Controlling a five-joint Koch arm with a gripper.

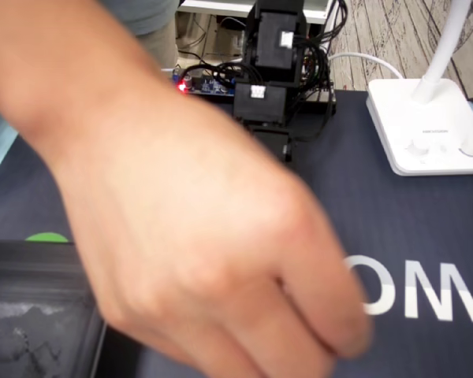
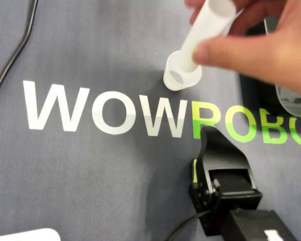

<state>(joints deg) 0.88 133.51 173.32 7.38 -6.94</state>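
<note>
In the overhead view a person's hand (image 2: 263,45) holds a white plastic tube (image 2: 204,35) tilted, its lower end (image 2: 181,75) in a separate white cup on the grey mat just above the "WOW" lettering (image 2: 105,108). The black robot arm lies folded at the lower right, and its gripper (image 2: 209,133) points up toward the tube, about a hand's width below it, with nothing seen in it. Only one dark tip shows, so the jaws' state is unclear. In the fixed view the hand (image 1: 181,220) fills the picture and hides both gripper and tube. Only the arm's base (image 1: 272,71) and joints show.
A black tray (image 1: 31,315) sits at the fixed view's lower left and, in the overhead view, the tray (image 2: 253,98) lies at the right edge under the hand. A white lamp base (image 1: 426,126) stands at the back right. A black cable (image 2: 15,55) runs along the mat's left side.
</note>
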